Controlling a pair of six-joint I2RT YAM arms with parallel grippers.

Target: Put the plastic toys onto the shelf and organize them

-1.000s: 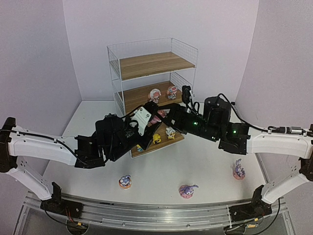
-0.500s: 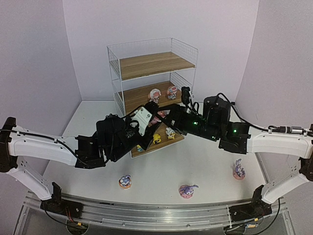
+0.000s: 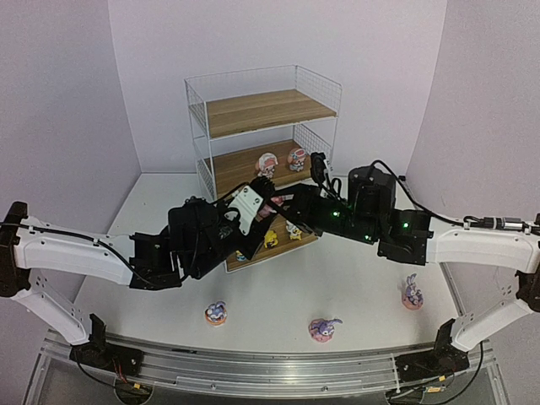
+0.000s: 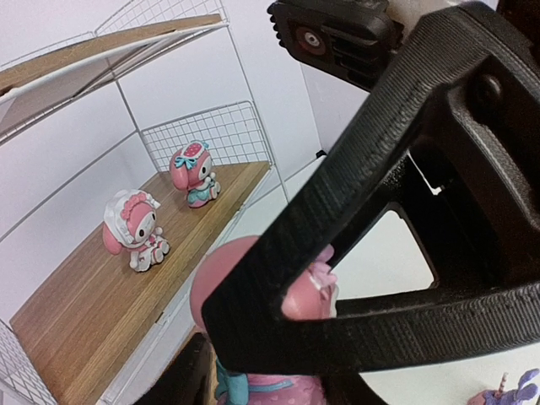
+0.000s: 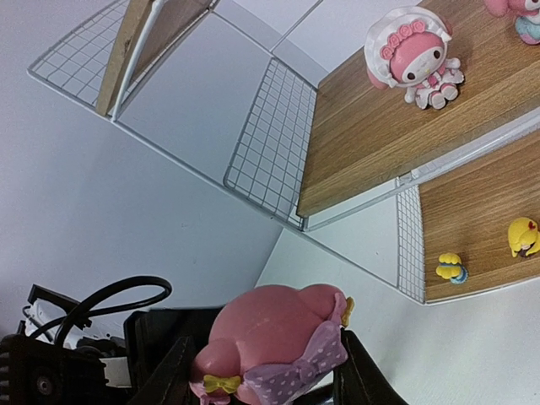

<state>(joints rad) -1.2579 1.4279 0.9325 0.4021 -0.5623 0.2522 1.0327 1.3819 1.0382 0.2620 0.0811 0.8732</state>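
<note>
Top view: the left claw and right claw meet in front of the shelf.
Left wrist: a pink toy sits by the left fingers; I cannot tell whether they grip it.
Right wrist: the right claw pinches the pink toy.

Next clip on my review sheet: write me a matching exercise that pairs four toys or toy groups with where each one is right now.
Column one
1. purple bunnies
2. yellow figurines
3. pink-white pair
4. pink figurine with purple bow

Column two
A. on the shelf's middle board
B. on the table, in front of the shelf
C. between the fingers of the right pincer
D. on the shelf's bottom board

Pairs: 1-B, 2-D, 3-A, 4-C
</note>
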